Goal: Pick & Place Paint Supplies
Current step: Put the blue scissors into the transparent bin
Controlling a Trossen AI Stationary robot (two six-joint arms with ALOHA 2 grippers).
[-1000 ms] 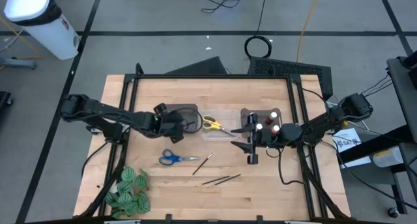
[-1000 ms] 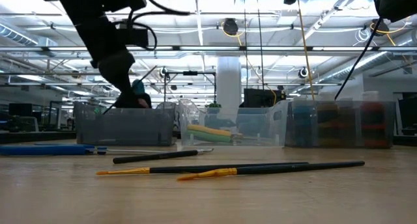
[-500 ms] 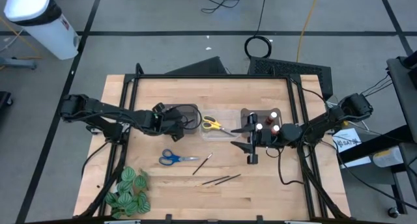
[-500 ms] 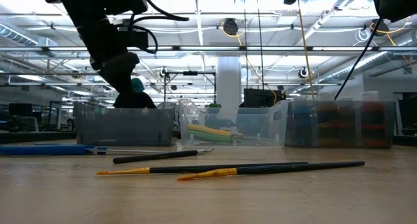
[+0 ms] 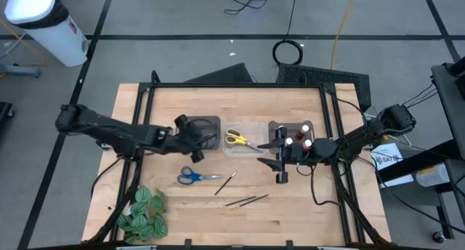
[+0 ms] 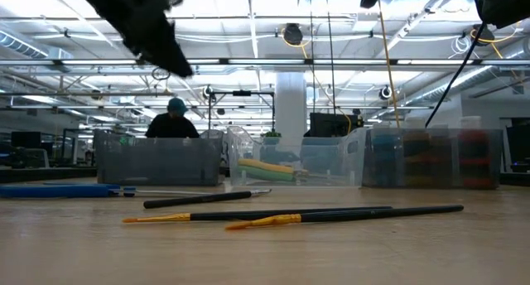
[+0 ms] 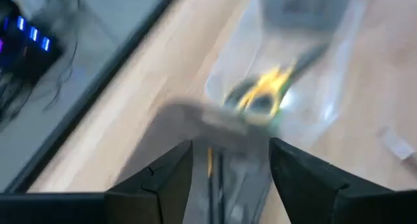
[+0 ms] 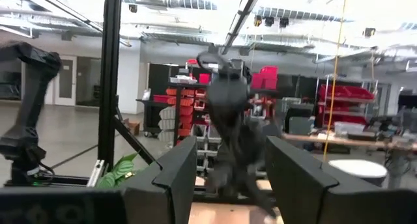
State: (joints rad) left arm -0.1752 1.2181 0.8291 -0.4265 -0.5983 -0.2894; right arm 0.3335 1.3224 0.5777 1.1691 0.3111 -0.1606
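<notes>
My left gripper (image 5: 196, 139) hovers open above the near edge of the grey bin (image 5: 205, 126); the left wrist view shows nothing between its fingers (image 7: 231, 152) and a thin brush (image 7: 210, 162) lying in the bin below. Yellow scissors (image 5: 235, 139) lie in the clear bin (image 5: 248, 128). Paint bottles (image 5: 298, 137) stand in the right bin. Blue scissors (image 5: 196, 176) and thin brushes (image 5: 247, 200) lie flat on the table. My right gripper (image 5: 267, 153) waits open by the bottle bin, holding nothing (image 8: 228, 159).
A green striped leafy bunch (image 5: 142, 214) lies at the near left corner. The three bins stand in a row across the table's middle (image 6: 290, 165). Bare wood lies at the far side and near right. A person shows in the room beyond the bins (image 6: 172, 119).
My left gripper has risen out of the grey bin; in the low view its arm has gone up above the bin. The right arm and the loose things have kept still.
</notes>
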